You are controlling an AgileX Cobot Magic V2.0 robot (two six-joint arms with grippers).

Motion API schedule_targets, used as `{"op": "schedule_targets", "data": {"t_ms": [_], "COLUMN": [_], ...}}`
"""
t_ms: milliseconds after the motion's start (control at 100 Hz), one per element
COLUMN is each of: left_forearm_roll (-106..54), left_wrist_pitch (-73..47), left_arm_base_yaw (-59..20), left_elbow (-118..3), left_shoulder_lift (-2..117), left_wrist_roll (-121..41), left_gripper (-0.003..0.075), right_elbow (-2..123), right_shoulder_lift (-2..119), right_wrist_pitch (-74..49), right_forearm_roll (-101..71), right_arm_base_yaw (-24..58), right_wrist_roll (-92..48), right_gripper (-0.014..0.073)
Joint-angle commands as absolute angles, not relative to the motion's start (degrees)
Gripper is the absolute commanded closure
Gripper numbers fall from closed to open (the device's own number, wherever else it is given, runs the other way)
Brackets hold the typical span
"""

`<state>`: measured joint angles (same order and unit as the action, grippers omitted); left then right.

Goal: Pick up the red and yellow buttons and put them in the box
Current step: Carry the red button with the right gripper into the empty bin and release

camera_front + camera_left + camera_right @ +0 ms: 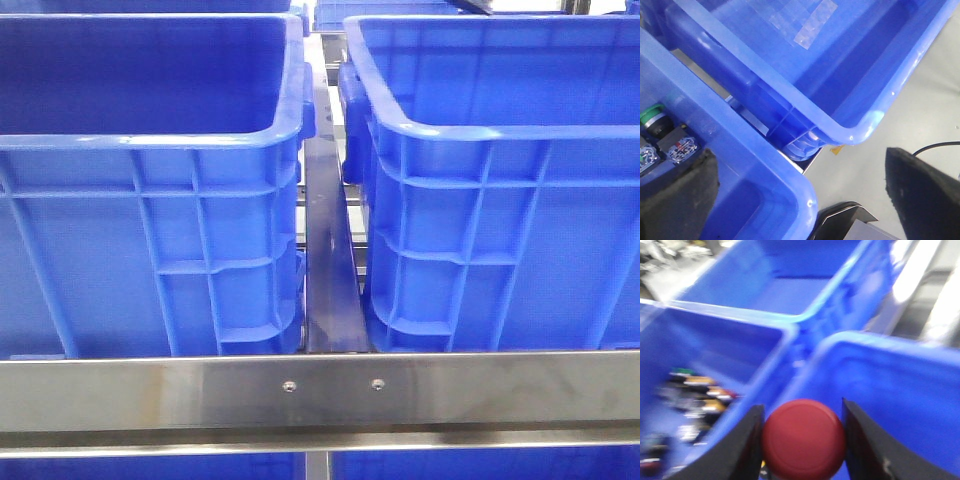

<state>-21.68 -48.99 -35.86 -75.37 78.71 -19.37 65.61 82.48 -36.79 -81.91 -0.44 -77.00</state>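
the right gripper (pixel 802 437) is clenched on a red button (pixel 804 439), its two dark fingers pressed against the button's sides so the round cap faces the wrist camera; a side pinch like this looks chosen so the button will drop straight when let go. it hangs above the meeting corners of several blue boxes, and the blur in that view suggests the arm is travelling. just beside it, one blue box (pixel 715 365) holds a heap of buttons (pixel 695 400) with green, yellow and red caps, which looks like the supply, while the box (pixel 905 390) behind the red button looks bare where its floor shows and is probably the target, though that is a judgement. the left gripper (pixel 800 195) is released, its fingers spread wide with nothing between them, poised over the rim of a blue box (pixel 740 165) that has a green-capped button (pixel 652 115) and other switch parts in its corner; it seems ready to reach in for another piece. a second, bare-looking box (pixel 805 65) sits just beside, with grey floor beyond. in the front view just a dark bit of one gripper is visible at the top edge, beyond two tall blue boxes (pixel 150 200) side by side behind a steel rail (pixel 320 390) at the near edge of the table, with a dark strip running in the gap between them.
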Motion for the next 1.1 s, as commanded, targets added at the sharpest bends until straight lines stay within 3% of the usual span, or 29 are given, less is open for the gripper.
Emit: {"op": "schedule_targets", "data": {"t_ms": [0, 340, 1090], "left_forearm_roll": [-23.2, -23.2, -23.2], "left_wrist_pitch": [-46.9, -48.0, -48.0], "left_arm_base_yaw": [-36.2, -36.2, -36.2], "left_elbow": [-77.5, -77.5, -77.5], "left_shoulder_lift": [76.8, 76.8, 76.8], "left_wrist_roll": [-19.3, -19.3, -19.3], "left_gripper": [0.0102, 0.0102, 0.0102], "right_elbow": [67.7, 67.8, 76.4], "right_shoulder_lift": [81.6, 90.5, 105.2], "right_wrist_pitch": [-31.4, -15.8, -16.0], "right_forearm_roll": [-84.5, -84.7, -87.3], "right_arm_base_yaw": [-0.6, -0.5, -0.3], "right_wrist_roll": [-83.0, -84.7, -84.7], "right_gripper": [0.0344, 0.0344, 0.0344]}}
